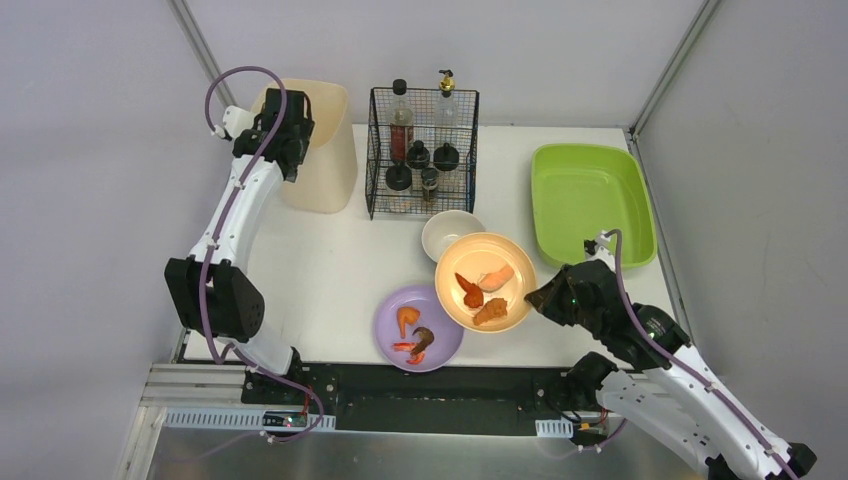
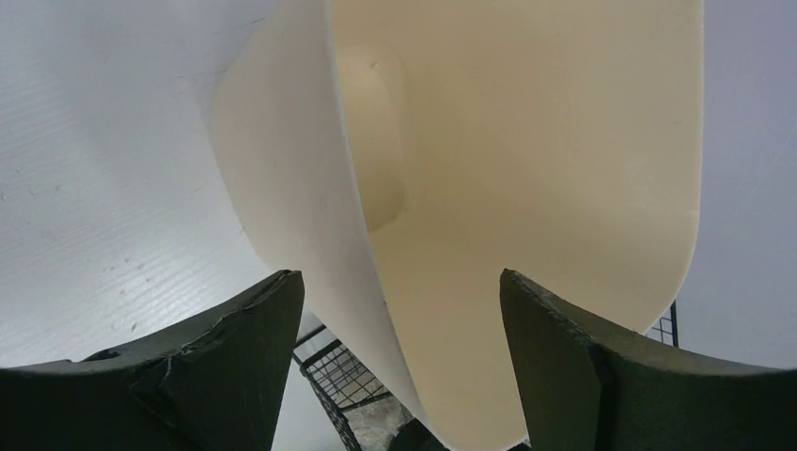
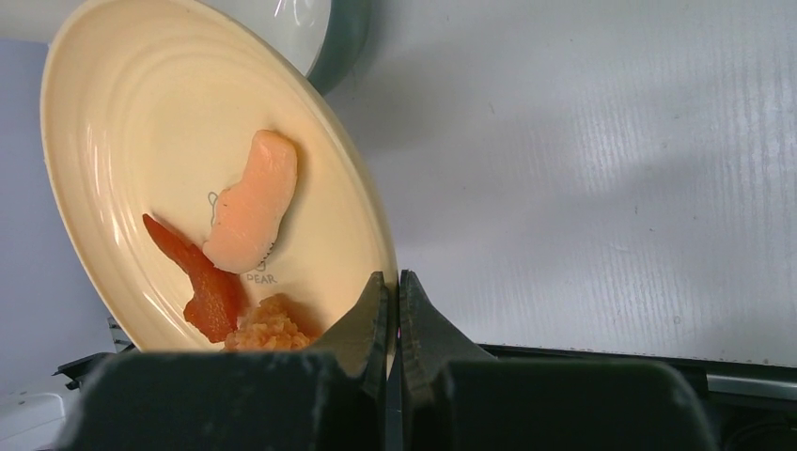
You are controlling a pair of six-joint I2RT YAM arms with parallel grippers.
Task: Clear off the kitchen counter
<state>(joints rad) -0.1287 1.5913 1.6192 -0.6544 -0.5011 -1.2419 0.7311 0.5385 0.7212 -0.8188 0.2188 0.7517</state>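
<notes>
On the white kitchen counter (image 1: 330, 260) my right gripper (image 1: 537, 297) is shut on the rim of an orange plate (image 1: 485, 281) that carries three food pieces. In the right wrist view the plate (image 3: 141, 122) is tilted, with salmon (image 3: 252, 202), a red piece (image 3: 202, 282) and a fried piece (image 3: 268, 329), and the gripper (image 3: 393, 287) pinches its edge. A purple plate (image 1: 418, 327) with food scraps lies beside it. A white bowl (image 1: 452, 234) sits behind. My left gripper (image 1: 285, 125) is open over the cream bin (image 1: 320, 145), straddling its near wall (image 2: 310, 235).
A black wire rack (image 1: 422, 150) with bottles and jars stands at the back centre. A lime-green tub (image 1: 590, 200) sits at the back right. Grey walls and metal rails frame the counter. The rack also shows in the left wrist view (image 2: 343, 381).
</notes>
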